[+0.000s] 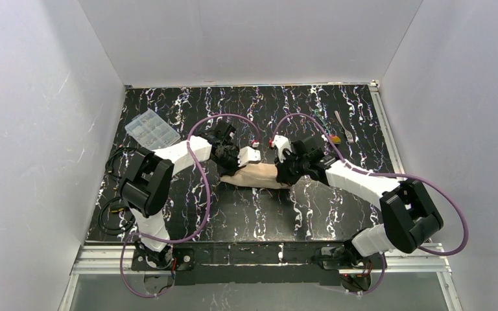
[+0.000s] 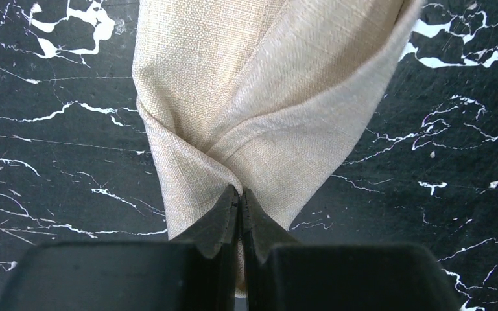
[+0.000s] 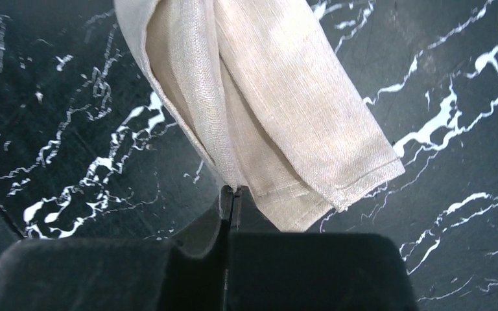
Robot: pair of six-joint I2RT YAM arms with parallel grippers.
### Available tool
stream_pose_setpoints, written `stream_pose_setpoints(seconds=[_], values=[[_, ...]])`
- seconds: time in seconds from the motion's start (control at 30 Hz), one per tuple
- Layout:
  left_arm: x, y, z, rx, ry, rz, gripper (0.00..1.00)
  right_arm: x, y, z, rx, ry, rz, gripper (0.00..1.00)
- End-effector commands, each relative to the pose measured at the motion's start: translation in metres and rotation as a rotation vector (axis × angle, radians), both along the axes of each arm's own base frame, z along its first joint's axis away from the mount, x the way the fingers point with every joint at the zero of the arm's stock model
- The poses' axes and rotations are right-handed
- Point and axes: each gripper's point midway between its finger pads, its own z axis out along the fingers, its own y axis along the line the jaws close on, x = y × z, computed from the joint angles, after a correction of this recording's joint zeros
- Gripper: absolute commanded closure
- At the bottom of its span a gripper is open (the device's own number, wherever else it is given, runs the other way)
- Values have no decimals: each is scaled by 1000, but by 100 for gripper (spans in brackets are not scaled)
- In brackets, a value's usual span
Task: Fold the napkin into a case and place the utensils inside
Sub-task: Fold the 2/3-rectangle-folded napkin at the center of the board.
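From above, the napkin (image 1: 259, 175) lies half-folded between the left claw (image 1: 235, 170) and the right claw (image 1: 285, 175) (folding step, I judge); in the left wrist view the left claw (image 2: 240, 197) pinches bunched cloth at its tips, and in the right wrist view the right claw (image 3: 231, 194) nips the hem, so next they must carry it over together.

Even, diffuse white light fills the top view, leaving soft shadows on the table (image 1: 246, 214). Wrist views render the napkin (image 2: 259, 97) weave sharply; the near, dark fingers (image 2: 224, 220) look slightly blurred.
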Motion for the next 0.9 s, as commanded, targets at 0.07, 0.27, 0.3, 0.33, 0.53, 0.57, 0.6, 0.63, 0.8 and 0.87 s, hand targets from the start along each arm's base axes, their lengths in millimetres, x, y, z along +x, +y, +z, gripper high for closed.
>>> stream_pose_setpoints(seconds=[0.07,0.27,0.3,0.33,0.53,0.57,0.6,0.63,0.8,0.87], values=[[-10,12,-1,27,10,-32,100,10,27,28,90,6,98,99],[-15,10,-4,36,6,-72,100,25,35,25,80,46,120,99],[-16,10,-5,38,2,-80,100,28,34,23,75,51,114,99],[-17,11,-5,39,2,-87,100,34,30,22,72,58,98,99],[-24,12,-7,36,4,-137,100,55,26,12,59,99,75,99],[-25,12,-7,36,5,-141,100,57,26,9,57,107,76,99],[-25,12,-7,35,6,-145,100,58,27,6,57,116,77,99],[-24,12,-7,36,5,-148,100,58,27,3,54,123,79,99],[-14,6,0,26,-19,-110,100,60,19,-19,13,188,58,99],[-7,2,9,6,-19,-59,100,61,13,-29,-10,221,39,99]])
